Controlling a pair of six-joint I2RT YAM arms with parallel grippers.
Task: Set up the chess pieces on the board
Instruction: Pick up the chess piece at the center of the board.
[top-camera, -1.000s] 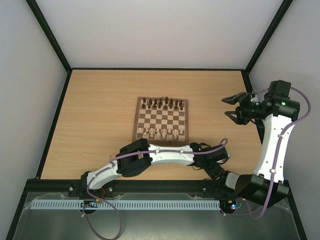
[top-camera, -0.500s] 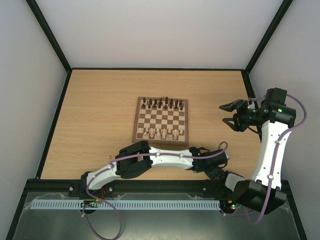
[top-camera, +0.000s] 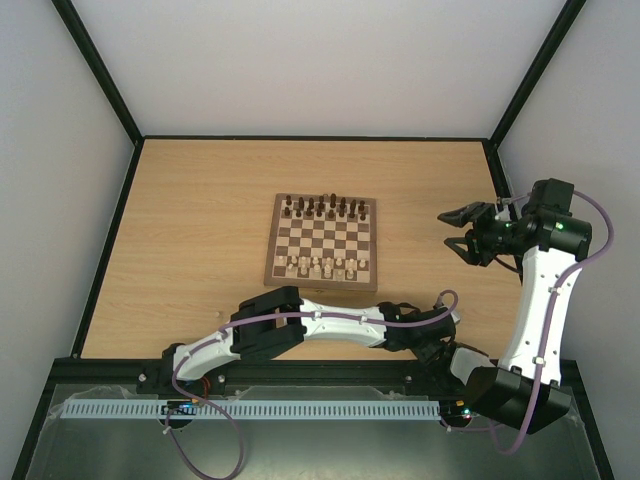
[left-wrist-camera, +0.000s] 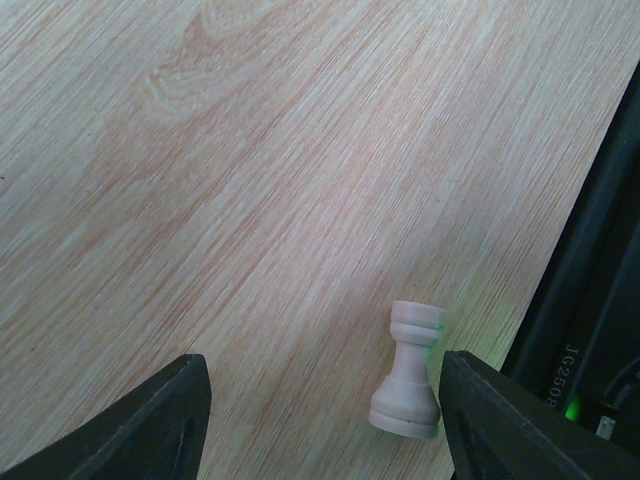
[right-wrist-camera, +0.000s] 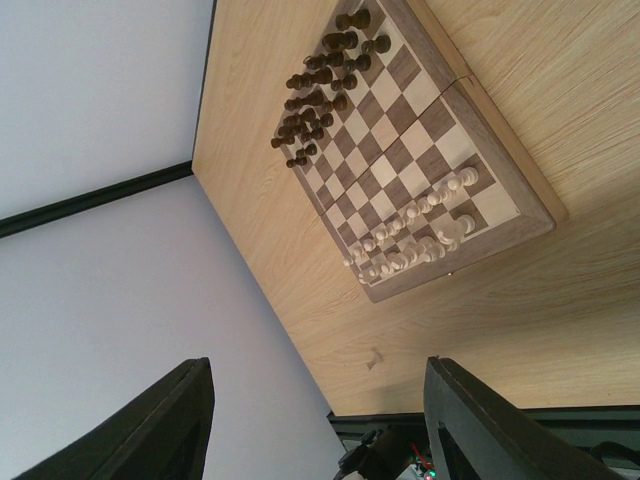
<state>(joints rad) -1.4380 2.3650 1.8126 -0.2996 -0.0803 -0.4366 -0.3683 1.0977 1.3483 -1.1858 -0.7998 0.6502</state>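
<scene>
The board (top-camera: 322, 240) lies mid-table, with dark brown pieces (top-camera: 325, 208) on its far rows and pale pieces (top-camera: 322, 266) on its near rows. It also shows in the right wrist view (right-wrist-camera: 400, 130). My left gripper (left-wrist-camera: 320, 400) is open just above the bare tabletop. A pale rook (left-wrist-camera: 408, 375), seemingly on its side, sits between its jaws close to the right finger (left-wrist-camera: 480, 410). My left arm (top-camera: 340, 322) stretches right along the near edge and hides this rook from above. My right gripper (top-camera: 456, 232) is open and empty in the air right of the board.
Another small pale piece (top-camera: 222, 312) lies on the table near the left front; it also shows in the right wrist view (right-wrist-camera: 375, 358). A black rail and motor housing with a green light (left-wrist-camera: 590, 340) stand right beside the rook. Black frame posts edge the table.
</scene>
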